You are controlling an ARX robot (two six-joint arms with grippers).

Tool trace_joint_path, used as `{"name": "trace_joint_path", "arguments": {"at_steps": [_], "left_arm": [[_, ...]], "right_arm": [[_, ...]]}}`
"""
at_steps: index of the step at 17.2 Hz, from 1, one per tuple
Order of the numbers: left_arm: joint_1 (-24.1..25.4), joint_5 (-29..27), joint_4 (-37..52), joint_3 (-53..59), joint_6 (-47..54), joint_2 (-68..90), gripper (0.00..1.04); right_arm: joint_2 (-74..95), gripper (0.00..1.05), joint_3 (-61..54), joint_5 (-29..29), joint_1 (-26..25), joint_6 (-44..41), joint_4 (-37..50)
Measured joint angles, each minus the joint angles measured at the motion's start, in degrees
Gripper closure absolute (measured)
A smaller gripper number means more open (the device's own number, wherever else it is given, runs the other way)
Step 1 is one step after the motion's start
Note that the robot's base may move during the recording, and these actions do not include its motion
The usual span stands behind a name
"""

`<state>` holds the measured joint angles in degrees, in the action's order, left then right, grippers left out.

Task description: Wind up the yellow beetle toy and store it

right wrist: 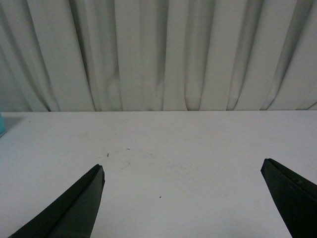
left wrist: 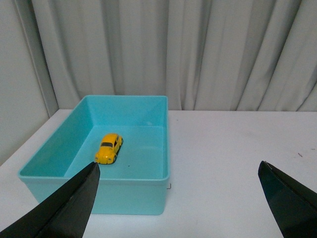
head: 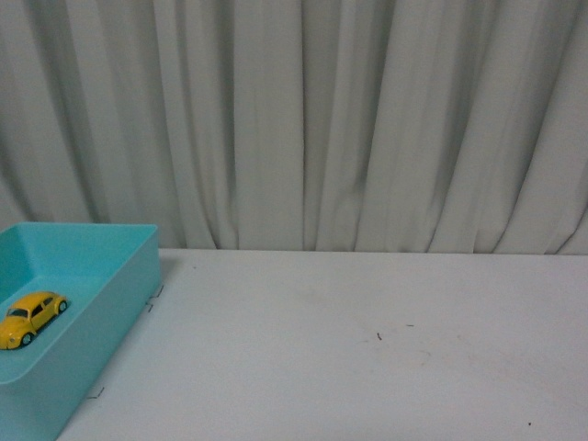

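The yellow beetle toy (head: 32,317) stands on its wheels inside a light blue open bin (head: 101,317) at the table's left side. It also shows in the left wrist view (left wrist: 109,148), on the floor of the bin (left wrist: 143,178). My left gripper (left wrist: 178,171) is open and empty, held back from the bin's near wall and above the table. My right gripper (right wrist: 182,171) is open and empty over bare white table, far from the toy. Neither arm shows in the front view.
A white table (head: 367,349) runs to a grey pleated curtain (head: 303,119) at the back. A sliver of the blue bin (right wrist: 1,124) shows at the right wrist view's edge. Small dark specks (head: 378,336) mark the tabletop.
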<state>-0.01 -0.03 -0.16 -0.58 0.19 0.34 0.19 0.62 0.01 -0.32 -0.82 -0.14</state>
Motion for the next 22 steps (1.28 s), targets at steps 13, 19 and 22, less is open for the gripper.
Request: {"name": "trace_joint_path", "arguments": {"at_steps": [13,19,22], "left_arm": [[0.0,0.0,0.0,0.0,0.0,0.0,0.07],[0.0,0.0,0.0,0.0,0.0,0.0,0.07],[0.0,0.0,0.0,0.0,0.0,0.0,0.07]], "right_arm": [[0.0,0.07,0.0,0.0,0.0,0.0,0.0],[0.0,0.07,0.0,0.0,0.0,0.0,0.0],[0.0,0.07,0.0,0.0,0.0,0.0,-0.1]]}}
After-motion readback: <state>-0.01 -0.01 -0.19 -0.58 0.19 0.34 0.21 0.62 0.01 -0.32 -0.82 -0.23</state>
